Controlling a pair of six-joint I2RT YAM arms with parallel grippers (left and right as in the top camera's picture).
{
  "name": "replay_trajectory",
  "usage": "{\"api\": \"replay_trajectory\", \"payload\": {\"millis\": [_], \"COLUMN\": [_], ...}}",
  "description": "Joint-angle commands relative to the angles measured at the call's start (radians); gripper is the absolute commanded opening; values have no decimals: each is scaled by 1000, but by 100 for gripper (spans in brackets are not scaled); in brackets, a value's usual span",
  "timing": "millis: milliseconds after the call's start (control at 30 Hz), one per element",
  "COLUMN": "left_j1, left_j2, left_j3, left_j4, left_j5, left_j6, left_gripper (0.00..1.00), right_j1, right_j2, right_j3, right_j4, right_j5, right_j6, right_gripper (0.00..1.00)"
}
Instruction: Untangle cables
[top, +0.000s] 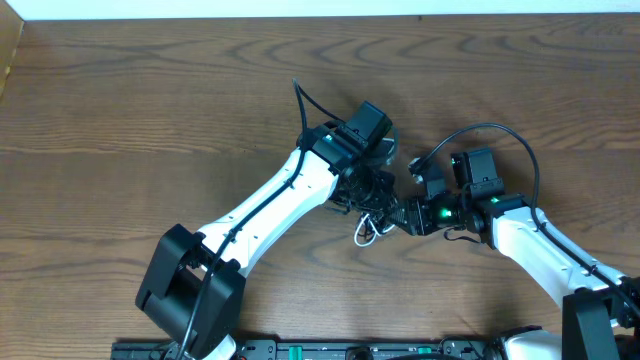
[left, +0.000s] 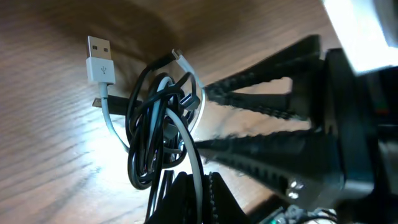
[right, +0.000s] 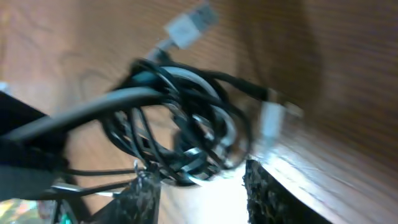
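Wood table (top: 120, 100) is carrying the whole scene. Left arm (top: 270, 205) is reaching in from 7 o'clock, right arm (top: 540, 245) from 4 o'clock, and they are meeting just off centre toward 4 o'clock.

Right gripper (right: 199, 193) is standing with jaws spread, the cable knot sitting just ahead of the gap. Left gripper (left: 196, 196) appears to be pinching the white cable (left: 107, 109) at 6 o'clock of its own view. Blur is making the contact hard to confirm.

Black cable (left: 140, 143) is coiling in several loops through the white one, and both are hanging bunched from the left gripper above the table. White USB plug (left: 99, 60) is poking out at 10 o'clock of the knot.
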Motion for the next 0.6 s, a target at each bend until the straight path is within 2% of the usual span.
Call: {"api": "replay_trajectory", "payload": {"millis": [0,33,100,200,300,400,500,567], "left_j1": [-2,-2,-2,-1,5,12,12,12], "left_j2": [-29,-29,-29,-29,-29,-29,-29,-29], "left_j3": [2,2,2,2,2,2,2,2], "left_j4": [5,9,21,35,33,18,-9,-19], "left_j5": [145,169,224,277,264,181,95,70], "left_j6": [14,14,14,48,58,58,58,58], "left_gripper": [8,7,7,8,7,7,8,7], "right_j1": [2,2,2,2,2,1,1,1], "right_j2": [5,5,5,5,5,5,5,5], "right_j3": [0,0,-1,-1,-1,-1,-1,-1], "right_j4": [11,11,8,-28,-90,-208,-311,-345], "right_j5": [-61,-45,20,225,420,678,828,859], "right_j6": [-32,-32,-29,39,141,331,451,471], "right_gripper": [41,41,31,2,1,1,1,1]}}
